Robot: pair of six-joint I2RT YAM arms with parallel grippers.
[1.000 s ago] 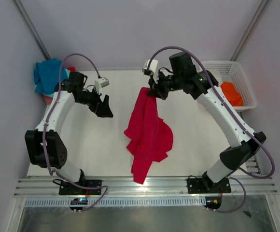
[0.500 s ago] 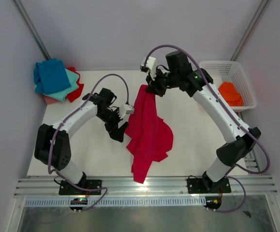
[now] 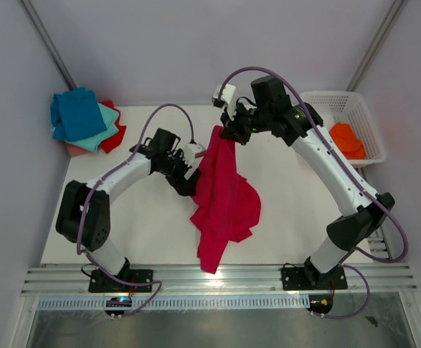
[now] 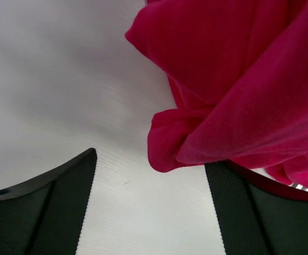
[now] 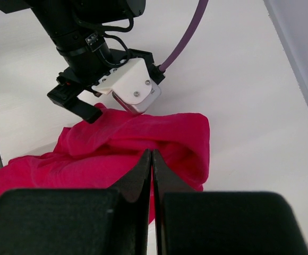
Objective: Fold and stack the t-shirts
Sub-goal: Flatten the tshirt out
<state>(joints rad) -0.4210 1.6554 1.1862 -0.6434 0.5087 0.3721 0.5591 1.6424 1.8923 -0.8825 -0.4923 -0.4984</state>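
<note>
Right pincer (image 3: 229, 135): jaws pressed together on the far end of the crimson tee (image 3: 225, 196), holding that end raised over the far middle of the table (image 3: 138, 232). In the right wrist view its pincer (image 5: 152, 155) shows no gap between the fingers, and the crimson tee (image 5: 143, 138) is bunched directly beyond the tips. From the held end the tee trails toward the near side and lies crumpled on the table's middle, its near tip close to the near edge.

Left pincer (image 3: 189, 183): jaws wide apart, set against the tee's left edge, low over the table. In the left wrist view a folded lobe of the tee (image 4: 233, 85) hangs in the gap of the pincer (image 4: 150, 159). It overlaps the right finger and is clear of the left one. Nothing is gripped.

Far left corner: blue tee (image 3: 76, 112) on top of a teal tee (image 3: 106, 125), with a red tee (image 3: 115, 138) and a pink tee (image 3: 72, 149) showing at the pile's edges.

Far right: orange tee (image 3: 348, 139) inside the basket (image 3: 356, 100).
</note>
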